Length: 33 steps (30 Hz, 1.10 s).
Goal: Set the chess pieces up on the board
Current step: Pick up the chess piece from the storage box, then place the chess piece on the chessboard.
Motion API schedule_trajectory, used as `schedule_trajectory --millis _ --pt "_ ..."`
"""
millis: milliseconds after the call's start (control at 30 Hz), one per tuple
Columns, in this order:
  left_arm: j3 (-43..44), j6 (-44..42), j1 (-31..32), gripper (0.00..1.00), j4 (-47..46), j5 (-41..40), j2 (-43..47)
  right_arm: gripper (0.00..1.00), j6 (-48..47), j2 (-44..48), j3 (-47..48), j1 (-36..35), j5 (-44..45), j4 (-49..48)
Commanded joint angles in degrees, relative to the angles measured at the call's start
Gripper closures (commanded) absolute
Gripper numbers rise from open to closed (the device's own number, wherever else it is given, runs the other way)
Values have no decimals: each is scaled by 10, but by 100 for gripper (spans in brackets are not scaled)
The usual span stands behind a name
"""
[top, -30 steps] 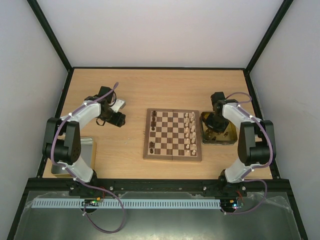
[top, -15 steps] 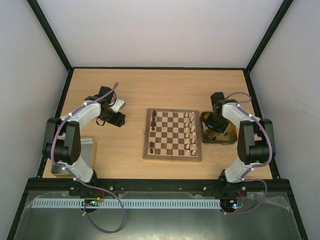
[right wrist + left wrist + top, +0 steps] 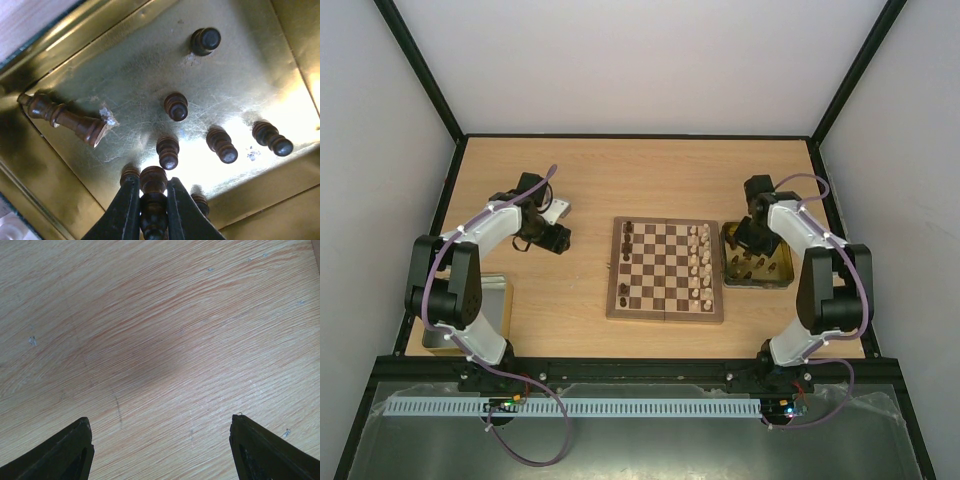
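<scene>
The board (image 3: 665, 305) lies mid-table. Cream chess pieces (image 3: 698, 262) fill its two right-hand columns, and a few dark ones (image 3: 624, 291) stand along its left edge. My right gripper (image 3: 752, 232) hangs over the shiny yellow tray (image 3: 778, 281). In the right wrist view my right gripper (image 3: 152, 182) is shut on a dark chess piece (image 3: 153, 205), held upright between the fingers. Several more dark pieces (image 3: 220, 144) stand on the tray floor (image 3: 240, 80), and one (image 3: 65, 119) lies on its side. My left gripper (image 3: 160, 440) is open over bare table, left of the board.
A grey metal tray (image 3: 492, 296) sits at the table's near left, by the left arm's base. A small white bracket is fixed to my left gripper (image 3: 558, 238). Black frame rails and pale walls enclose the table.
My right gripper has shut on a dark piece in the yellow tray, and its arm has risen a little. The left arm has not moved.
</scene>
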<state>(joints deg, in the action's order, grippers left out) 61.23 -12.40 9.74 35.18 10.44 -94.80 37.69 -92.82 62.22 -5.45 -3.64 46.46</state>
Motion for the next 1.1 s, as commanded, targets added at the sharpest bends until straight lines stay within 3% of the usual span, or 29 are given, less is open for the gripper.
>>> schedule_trajectory --millis 0,400,700,1067 --pt "-1 3 3 25 8 0 13 90 0 25 23 3 33 33" --pt "-2 2 3 25 6 0 13 93 5 71 52 -10 23 60" --pt "-1 3 3 25 2 -2 8 94 11 28 195 -152 57 125" --pt "-12 1 3 25 -4 -6 22 94 43 -64 278 -318 41 134"
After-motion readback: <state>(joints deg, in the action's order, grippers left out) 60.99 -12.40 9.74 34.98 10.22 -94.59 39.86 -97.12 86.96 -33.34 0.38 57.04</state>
